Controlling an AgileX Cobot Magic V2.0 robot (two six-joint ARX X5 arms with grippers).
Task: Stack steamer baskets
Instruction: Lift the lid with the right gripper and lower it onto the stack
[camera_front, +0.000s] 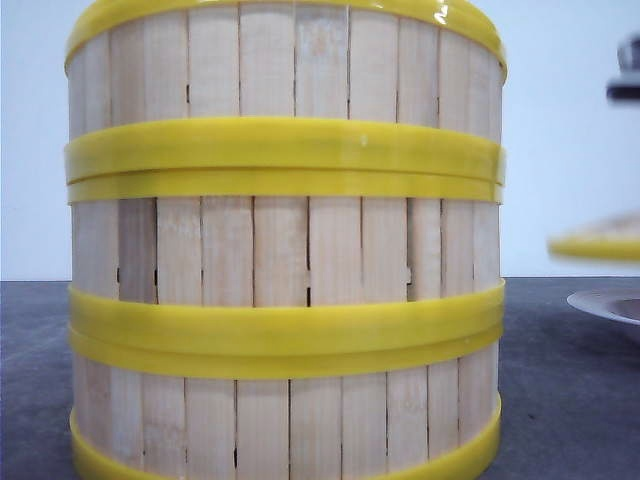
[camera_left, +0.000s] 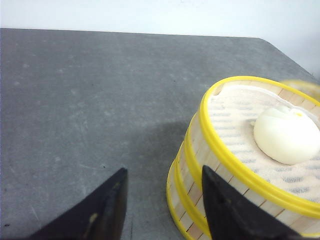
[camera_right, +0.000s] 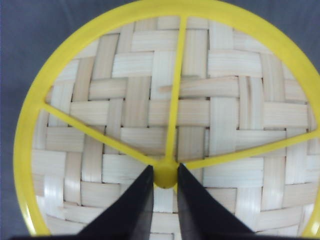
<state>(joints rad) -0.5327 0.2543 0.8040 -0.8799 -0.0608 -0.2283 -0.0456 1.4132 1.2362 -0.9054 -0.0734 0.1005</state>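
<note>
Three steamer baskets stand stacked close to the front camera: top (camera_front: 285, 65), middle (camera_front: 285, 250), bottom (camera_front: 285, 420). In the left wrist view the stack (camera_left: 200, 165) shows a white bun (camera_left: 286, 135) lying in the open top basket. My left gripper (camera_left: 165, 175) is open beside the stack's wall, holding nothing, with one finger (camera_left: 225, 210) in front of the slats. My right gripper (camera_right: 165, 172) is shut on the yellow centre knob of the woven lid (camera_right: 150, 100). The lid's edge (camera_front: 598, 243) hangs in the air at the right.
A white plate (camera_front: 608, 303) sits on the dark grey table (camera_front: 560, 400) under the raised lid. Part of the right arm (camera_front: 627, 70) shows above the lid. The table's far edge and rounded corner (camera_left: 270, 42) lie beyond the stack.
</note>
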